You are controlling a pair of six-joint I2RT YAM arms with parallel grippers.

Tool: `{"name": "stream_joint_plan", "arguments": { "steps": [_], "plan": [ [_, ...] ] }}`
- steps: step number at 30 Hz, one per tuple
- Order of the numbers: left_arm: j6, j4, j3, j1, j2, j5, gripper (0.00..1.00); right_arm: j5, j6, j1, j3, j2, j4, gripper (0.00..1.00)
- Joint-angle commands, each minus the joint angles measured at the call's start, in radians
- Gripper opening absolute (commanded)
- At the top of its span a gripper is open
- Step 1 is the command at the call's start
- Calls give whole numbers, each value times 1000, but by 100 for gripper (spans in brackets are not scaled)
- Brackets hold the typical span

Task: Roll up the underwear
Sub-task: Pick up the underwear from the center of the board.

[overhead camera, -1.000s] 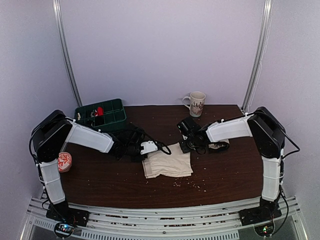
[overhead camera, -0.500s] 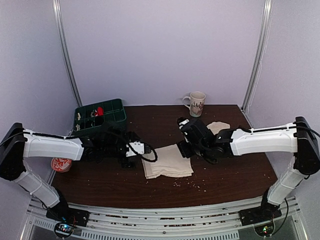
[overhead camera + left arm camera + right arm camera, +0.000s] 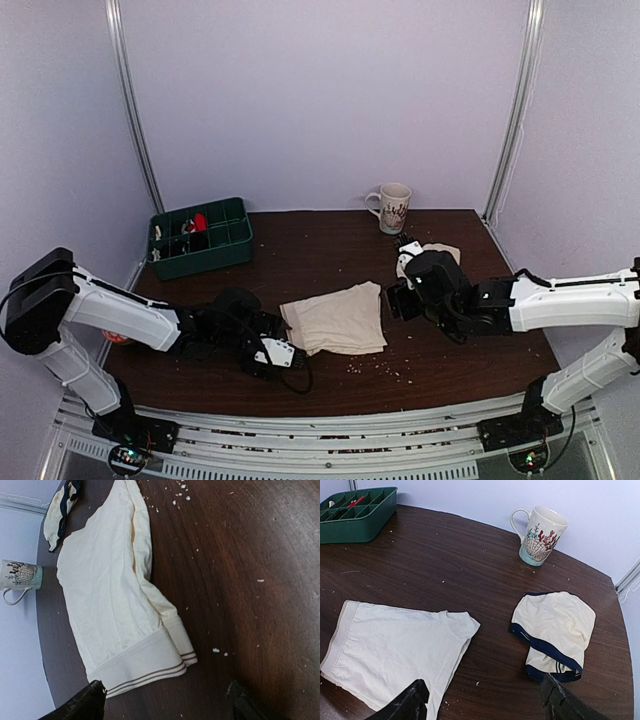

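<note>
Dark worktop carries the cream underwear flat near its centre, waistband toward the left edge. The left gripper and right gripper flank it, both released and empty. Pinch both waistband corners evenly, then roll toward the right edge; bare surface lies short of the second pair.

The table is dark brown wood grain. A mug stands upright at the far edge, right of centre. It is white, with a shell and red coral print, a pale blue base, and its handle towards the table's left side. A green tray with compartments sits at the far left corner. A red item lies in one of its far compartments. Pale crumbs are scattered near the near edge, right of centre.
</note>
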Motion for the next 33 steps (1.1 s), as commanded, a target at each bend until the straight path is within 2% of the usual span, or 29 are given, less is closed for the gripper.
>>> {"name": "stream_joint_plan", "arguments": {
  "steps": [1, 6, 9, 17, 24, 33],
  "plan": [
    [-31, 44, 28, -43, 66, -34, 85, 49, 20, 2, -18, -3, 27, 80],
    [-63, 40, 42, -61, 91, -36, 78, 66, 24, 2, -10, 21, 23, 80],
    [-63, 58, 43, -63, 111, -90, 69, 68, 24, 2, -8, 30, 23, 80],
    [-65, 104, 42, -63, 174, -181, 55, 84, 23, 2, -6, 35, 20, 81],
    [-60, 86, 34, -63, 170, -183, 29, 91, 19, 2, -6, 32, 17, 81],
    [-81, 96, 43, -63, 167, -193, 7, 96, -11, 19, 8, 69, 9, 81]
  ]
}}
